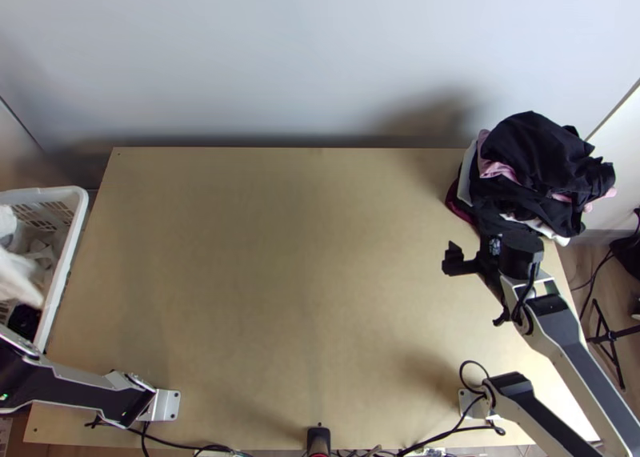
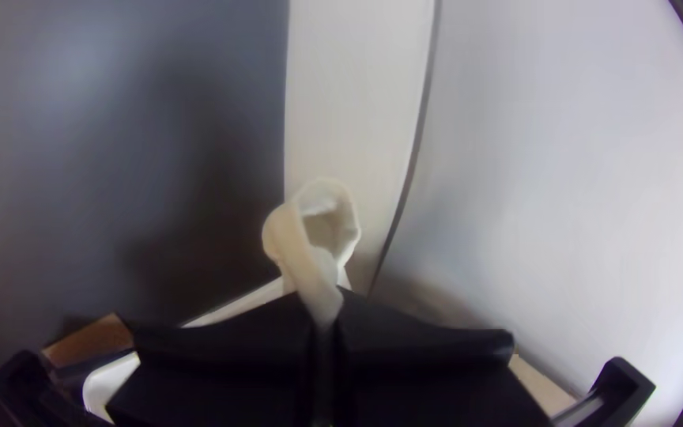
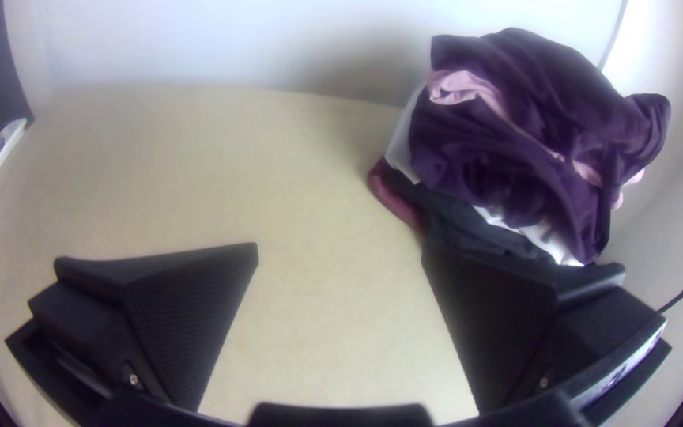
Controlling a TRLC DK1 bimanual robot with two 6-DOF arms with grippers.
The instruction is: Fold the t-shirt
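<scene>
A: What does the cloth look like?
B: In the left wrist view, the white cloth (image 2: 324,229) rises in a soft, rounded loop, with a hollow opening at its top. I can't tell if it's the t-shirt. In the top view, white fabric sits at the left edge, by the basket (image 1: 68,257) (pale, with slotted sides).
A: And upper right?
B: A bunched pile of clothes (image 1: 540,165), loose dark folds over pink, white and maroon bits.
A: How are the grippers?
B: The left gripper (image 2: 324,312) is clamped on the white cloth, its black fingers pressed together around the lower end. The right gripper (image 1: 480,263), right of centre in the top view, has its fingers wide apart with nothing between them, near the pile's lower side.
A: What's around them?
B: A smooth, light wooden table (image 1: 280,257) fills the middle, with a pale wall (image 1: 280,57) across the top. Black cables (image 1: 180,443) run along the bottom, and at the right edge a black stand (image 1: 610,334) rests on the wooden floor (image 1: 580,261)
</scene>
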